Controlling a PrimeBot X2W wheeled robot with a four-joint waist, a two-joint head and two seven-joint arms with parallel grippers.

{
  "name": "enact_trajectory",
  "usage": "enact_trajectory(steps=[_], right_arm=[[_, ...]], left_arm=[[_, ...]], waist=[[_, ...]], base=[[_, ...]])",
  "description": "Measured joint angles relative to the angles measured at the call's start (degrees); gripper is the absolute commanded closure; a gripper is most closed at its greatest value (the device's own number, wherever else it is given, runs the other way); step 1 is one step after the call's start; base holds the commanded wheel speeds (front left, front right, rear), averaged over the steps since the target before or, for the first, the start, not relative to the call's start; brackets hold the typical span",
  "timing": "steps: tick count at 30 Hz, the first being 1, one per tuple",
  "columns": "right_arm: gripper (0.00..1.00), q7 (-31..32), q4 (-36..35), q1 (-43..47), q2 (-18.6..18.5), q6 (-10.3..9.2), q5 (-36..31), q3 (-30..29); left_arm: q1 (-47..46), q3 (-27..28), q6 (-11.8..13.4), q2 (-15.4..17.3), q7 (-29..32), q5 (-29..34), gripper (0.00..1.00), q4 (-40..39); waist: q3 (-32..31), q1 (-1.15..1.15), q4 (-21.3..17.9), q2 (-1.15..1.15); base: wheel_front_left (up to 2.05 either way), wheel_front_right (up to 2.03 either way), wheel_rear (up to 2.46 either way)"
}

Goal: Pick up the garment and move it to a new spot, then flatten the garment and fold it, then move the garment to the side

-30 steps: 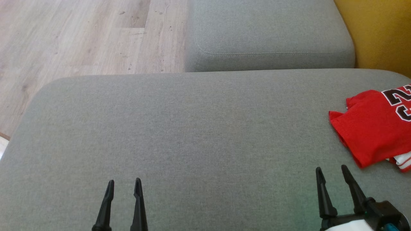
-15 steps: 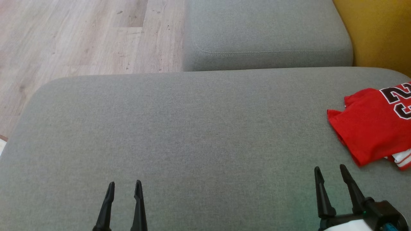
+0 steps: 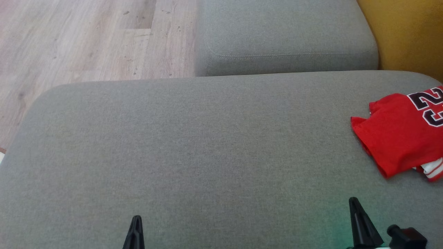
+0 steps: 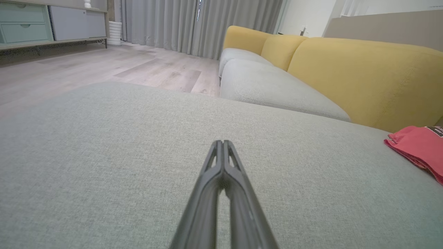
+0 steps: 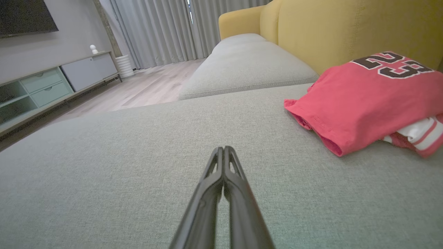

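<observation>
The red garment point(image 3: 398, 138) lay folded at the right edge of the grey cushion point(image 3: 207, 138), so the task looked finished; the left gripper point(image 4: 222, 142) and right gripper point(image 5: 223, 148) were clenched empty over the cushion's near side.

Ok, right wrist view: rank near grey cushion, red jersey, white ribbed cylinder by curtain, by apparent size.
Largest: near grey cushion
Then: red jersey
Smallest: white ribbed cylinder; it's far off, so true size unsure.

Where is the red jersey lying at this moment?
In the head view, the red jersey lies folded at the far right of the grey seat cushion. It is ahead of the right gripper and apart from it, near the yellow backrest.
</observation>
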Motion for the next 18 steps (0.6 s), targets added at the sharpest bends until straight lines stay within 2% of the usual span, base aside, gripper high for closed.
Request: enact_trajectory(steps=[18], right_arm=[[1.0,2.3,0.5,-1.8,-0.1,0.0,13.1,-0.3]], left_arm=[[-2.6,1.5,-1.1,0.3,2.5,-12.2,1.0,1.6]], waist=[[0.6,0.0,-0.5,0.0]], base=[[0.0,0.0,0.0]])
